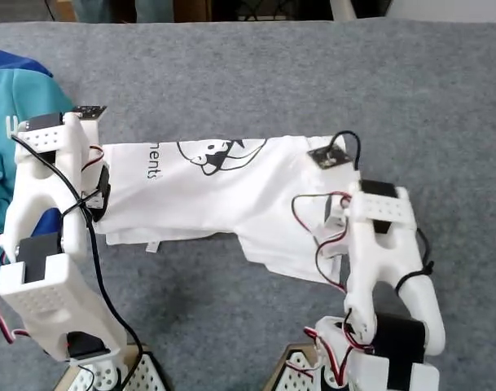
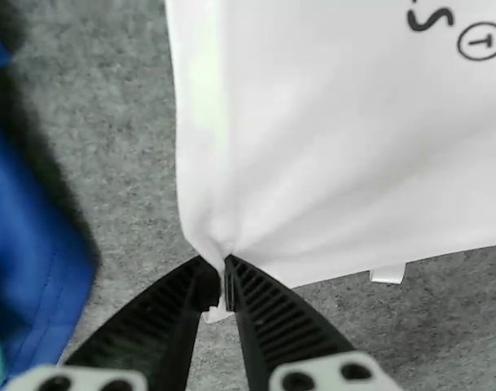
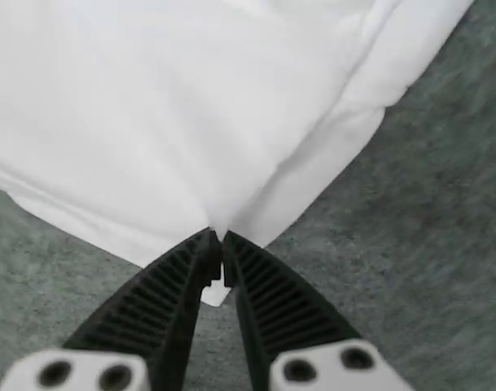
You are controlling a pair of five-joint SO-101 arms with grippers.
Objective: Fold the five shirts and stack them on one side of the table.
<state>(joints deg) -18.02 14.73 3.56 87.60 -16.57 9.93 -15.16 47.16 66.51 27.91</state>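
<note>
left claw (image 2: 226, 278) and right claw (image 3: 217, 251) each pinch the white shirt (image 1: 223, 195) — jaws closed tight.

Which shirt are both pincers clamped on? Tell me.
The white shirt with black print, spread mid-table. The teal shirt and blue shirt lie ungripped at the edge.

Bright, even light with only soft shadows.

Smooth, matt white cloth shirt (image 1: 223, 191) on rough, felt-like grey table covering (image 1: 231, 73).
</note>
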